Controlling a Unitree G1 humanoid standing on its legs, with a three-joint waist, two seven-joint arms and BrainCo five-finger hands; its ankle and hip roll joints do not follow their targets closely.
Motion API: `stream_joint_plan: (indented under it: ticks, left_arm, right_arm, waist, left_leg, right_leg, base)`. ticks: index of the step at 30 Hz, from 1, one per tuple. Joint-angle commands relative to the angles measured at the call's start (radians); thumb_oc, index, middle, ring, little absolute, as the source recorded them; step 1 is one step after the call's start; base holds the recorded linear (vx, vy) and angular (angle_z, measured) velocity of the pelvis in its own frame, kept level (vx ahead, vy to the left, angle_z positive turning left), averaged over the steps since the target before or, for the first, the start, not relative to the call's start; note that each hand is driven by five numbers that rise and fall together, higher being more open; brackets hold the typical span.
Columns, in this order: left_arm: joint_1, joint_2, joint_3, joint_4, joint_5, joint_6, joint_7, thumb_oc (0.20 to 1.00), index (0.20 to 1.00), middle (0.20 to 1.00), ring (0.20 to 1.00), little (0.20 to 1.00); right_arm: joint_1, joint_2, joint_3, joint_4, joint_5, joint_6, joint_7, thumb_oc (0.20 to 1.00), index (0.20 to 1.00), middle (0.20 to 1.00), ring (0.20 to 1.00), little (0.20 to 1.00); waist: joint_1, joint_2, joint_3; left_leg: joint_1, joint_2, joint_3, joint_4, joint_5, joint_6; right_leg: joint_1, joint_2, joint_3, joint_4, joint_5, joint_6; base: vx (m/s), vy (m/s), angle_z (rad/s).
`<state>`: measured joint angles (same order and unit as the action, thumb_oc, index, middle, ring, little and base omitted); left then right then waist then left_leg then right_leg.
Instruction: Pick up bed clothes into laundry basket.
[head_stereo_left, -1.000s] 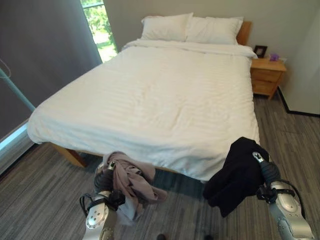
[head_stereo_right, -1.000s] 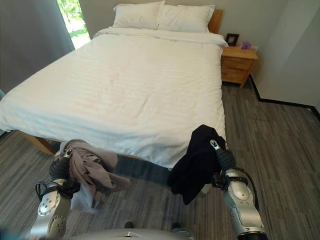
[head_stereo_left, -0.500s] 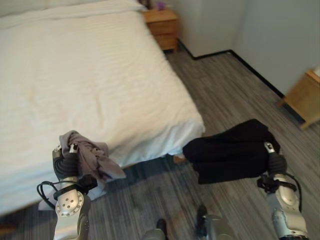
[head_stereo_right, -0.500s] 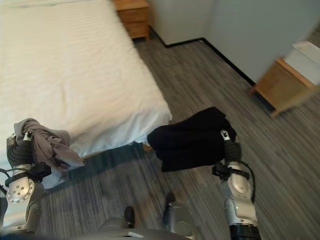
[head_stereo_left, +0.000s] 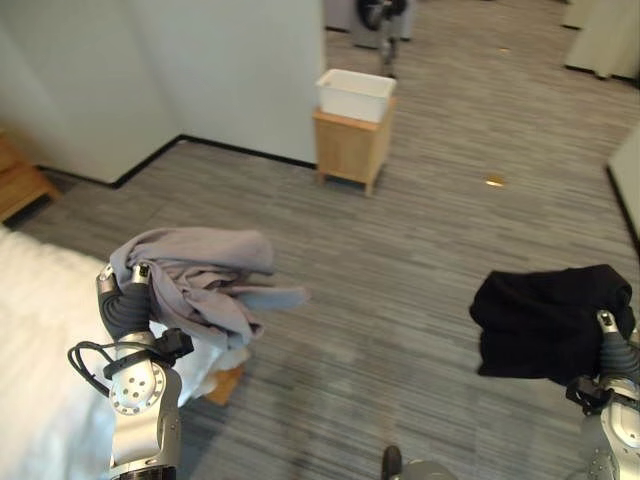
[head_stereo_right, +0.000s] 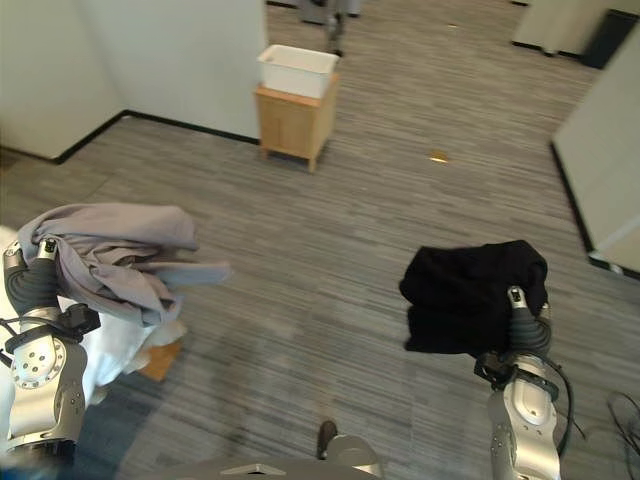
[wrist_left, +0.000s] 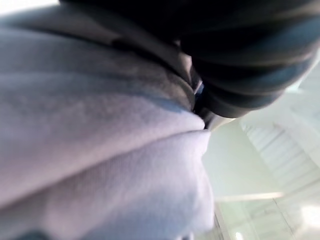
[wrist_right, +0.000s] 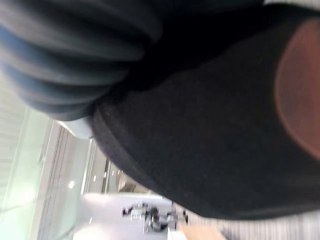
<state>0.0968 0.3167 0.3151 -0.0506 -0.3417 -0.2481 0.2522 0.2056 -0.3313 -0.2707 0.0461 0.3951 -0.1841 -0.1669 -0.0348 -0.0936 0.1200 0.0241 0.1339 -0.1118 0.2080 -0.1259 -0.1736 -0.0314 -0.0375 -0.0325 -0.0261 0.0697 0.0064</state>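
Grey floor (head_stereo_left: 420, 250); black garment (wrist_right: 210, 130) (rust patch, wrist view).

Head stereo downward (wrists cloth-close)

right hand (wrist_right: 80, 45): dark ribbed cover across one corner, fingers hidden | black garment (wrist_right: 210, 140): drapes over the hand, touching the cover, takes up most of the frame | reddish-brown blurred patch (wrist_right: 300, 95): at the garment's edge, cannot tell what it is | past the garment: pale walls, blurred room
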Motion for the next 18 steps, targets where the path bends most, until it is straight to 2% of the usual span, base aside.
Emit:
stream_joint_plan:
  ticks: [1, 3, 5, 11, 13, 18]
  left_arm:
    - [-0.046, 0.074, 0.002, -0.047, -0.013, -0.078, -0.008, 0.2, 0.2, 0.2, 0.2, 0.2]
    - [-0.057, 0.068, -0.02, -0.036, -0.021, -0.081, -0.018, 0.2, 0.2, 0.2, 0.2, 0.2]
    - [-0.057, 0.059, -0.033, -0.037, -0.035, -0.08, -0.023, 0.2, 0.2, 0.2, 0.2, 0.2]
    - [-0.014, 0.051, -0.038, -0.055, -0.039, -0.075, -0.041, 0.2, 0.2, 0.2, 0.2, 0.2]
    - [-0.003, 0.052, -0.03, -0.058, -0.035, -0.074, -0.039, 0.2, 0.2, 0.2, 0.2, 0.2]
    - [0.013, 0.05, -0.004, -0.038, -0.04, -0.073, -0.021, 0.2, 0.2, 0.2, 0.2, 0.2]
  right_arm:
    - [-0.091, -0.049, -0.019, -0.047, 0.017, -0.09, 0.02, 0.2, 0.2, 0.2, 0.2, 0.2]
    - [-0.085, -0.05, -0.018, -0.046, 0.016, -0.091, 0.017, 0.2, 0.2, 0.2, 0.2, 0.2]
    - [-0.073, -0.039, -0.021, -0.051, 0.013, -0.09, 0.013, 0.2, 0.2, 0.2, 0.2, 0.2]
    - [-0.04, 0.007, -0.005, -0.036, 0.014, -0.082, 0.02, 0.2, 0.2, 0.2, 0.2, 0.2]
    - [-0.04, 0.009, 0.005, -0.045, 0.01, -0.075, 0.027, 0.2, 0.2, 0.2, 0.2, 0.2]
    - [-0.104, -0.002, 0.029, -0.054, -0.001, -0.069, 0.035, 0.2, 0.2, 0.2, 0.2, 0.2]
  waist:
    - [0.016, 0.016, 0.022]
    - [0.014, 0.028, 0.016]
    - [0.005, 0.039, 0.016]
    - [-0.017, 0.061, 0.004]
    - [-0.014, 0.062, 0.003]
    - [0.011, 0.066, 0.005]
  left_leg:
    - [-0.068, -0.101, 0.004, -0.115, 0.102, 0.088]
    - [-0.094, -0.109, 0.013, -0.167, 0.154, 0.088]
    - [-0.081, -0.108, 0.042, -0.195, 0.16, 0.092]
    - [-0.016, -0.12, 0.058, -0.246, 0.144, 0.12]
    - [-0.009, -0.123, 0.067, -0.248, 0.14, 0.124]
    - [0.002, -0.148, 0.08, -0.232, 0.104, 0.161]
  right_leg:
    - [0.076, -0.033, -0.017, 0.001, -0.073, 0.082]
    - [0.088, -0.017, -0.001, -0.021, -0.066, 0.08]
    - [0.097, -0.008, 0.002, -0.028, -0.072, 0.078]
    - [0.101, -0.022, 0.031, -0.026, -0.078, 0.086]
    - [0.101, -0.028, 0.036, -0.021, -0.08, 0.088]
    - [0.085, -0.065, 0.052, 0.039, -0.094, 0.113]
  base:
    - [0.09, -0.007, -1.0]
    - [0.11, 0.033, -0.45]
    - [0.07, 0.079, -0.74]
    - [0.08, 0.132, -0.3]
    - [0.06, 0.111, -0.12]
    - [0.09, 0.138, -0.03]
